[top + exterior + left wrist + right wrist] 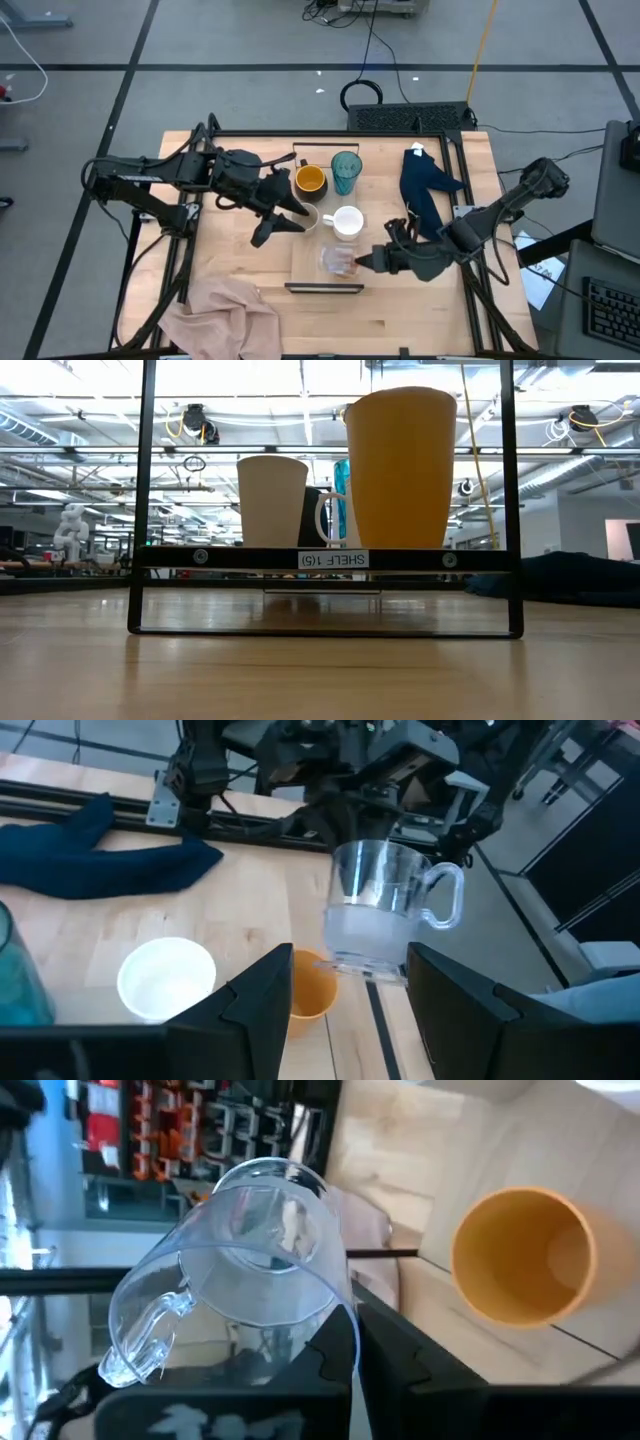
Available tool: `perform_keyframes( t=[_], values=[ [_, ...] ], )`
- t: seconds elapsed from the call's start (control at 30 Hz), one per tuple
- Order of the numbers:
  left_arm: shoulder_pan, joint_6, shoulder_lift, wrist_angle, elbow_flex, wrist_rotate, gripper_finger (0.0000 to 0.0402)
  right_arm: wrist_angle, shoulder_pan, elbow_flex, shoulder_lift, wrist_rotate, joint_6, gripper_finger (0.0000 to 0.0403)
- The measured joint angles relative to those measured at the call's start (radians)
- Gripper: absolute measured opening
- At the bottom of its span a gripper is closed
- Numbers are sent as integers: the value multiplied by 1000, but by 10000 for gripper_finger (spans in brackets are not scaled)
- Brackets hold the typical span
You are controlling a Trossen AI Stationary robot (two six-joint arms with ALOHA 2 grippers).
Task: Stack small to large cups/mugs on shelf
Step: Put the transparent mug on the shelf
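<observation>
On the shelf (pixel 300 262) stand the dark mug with orange inside (pixel 311 180), the teal tumbler (pixel 346 172), the white mug (pixel 347 222) and the beige cup (pixel 306 216). The small orange cup (pixel 306 988) stands at the shelf's near end. My right gripper (pixel 360 262) reaches in from the table's right, shut on the clear handled glass (pixel 337 260). My left gripper (pixel 285 225) is open over the shelf's left side by the beige cup, empty, with its fingers (pixel 262 1010) pointing toward the glass (pixel 375 905). My right gripper holds the clear glass by its wall near the rim (pixel 345 1315), on the side away from the handle (pixel 140 1330). One finger (pixel 330 1370) seems to lie inside and the other outside. The glass is lifted clear above the shelf's near end, upright in the left wrist view.
A dark blue cloth (pixel 425 190) lies to the right of the shelf, and a pinkish cloth (pixel 225 315) at the table's near left corner. The shelf's near dark rail (pixel 325 288) carries a label. Bare tabletop shows near the front edge (pixel 400 320).
</observation>
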Motion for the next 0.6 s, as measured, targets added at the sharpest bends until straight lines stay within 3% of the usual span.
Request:
perform_keyframes(
  t=[0.2, 0.6],
  values=[
    [-7, 38, 0, 4, 0, -52, 195, -55, -91, -1, -6, -107, -33, 0],
    [-59, 288, 0, 29, 0, -83, 195, 156, -247, -1, -8, -212, -156, 0]
  ],
)
